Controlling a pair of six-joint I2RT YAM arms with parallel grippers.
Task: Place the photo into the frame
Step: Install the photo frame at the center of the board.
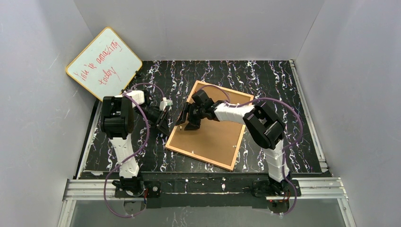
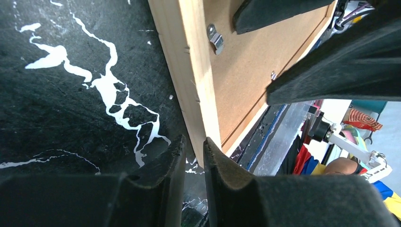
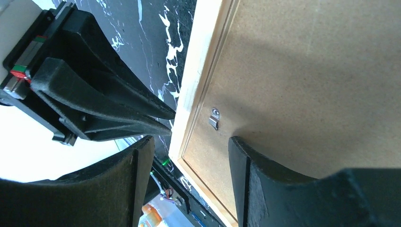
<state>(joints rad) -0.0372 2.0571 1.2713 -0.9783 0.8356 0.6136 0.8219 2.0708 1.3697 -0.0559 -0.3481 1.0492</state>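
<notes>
Grey walls box in a black, white-veined desk (image 1: 283,94). Far-left corner: yellow-rimmed whiteboard (image 1: 104,63) with red writing, stood on one corner and leaning on the left wall, its lower corner right by the left arm.

Left arm is based at the near edge, left side. The left gripper (image 2: 194,144) is low over the desk with its jaws pressed nearly together. Only a thin slit shows and nothing is in it. The tips are right at the near-left corner of the frame (image 2: 191,71); can't tell if they touch the wood.

Frame lies flat mid-desk, back side up, skewed to the desk edges, one corner pointing at the far edge. A brown backing board (image 1: 213,137) sits inside the light-wood rails and covers the whole opening. A small metal clip (image 3: 214,118) sits on the board by the left rail, and a second clip (image 2: 273,74) by the near rail.

Right arm crosses over the board from the near-right. The right gripper (image 3: 189,140) hangs above the frame's left rail, jaws spread wide and pinching nothing. One finger is over the board beside the clip, the other is outside the rail, near the left gripper's fingers.

Aluminium rail (image 1: 203,186) runs along the near edge.
</notes>
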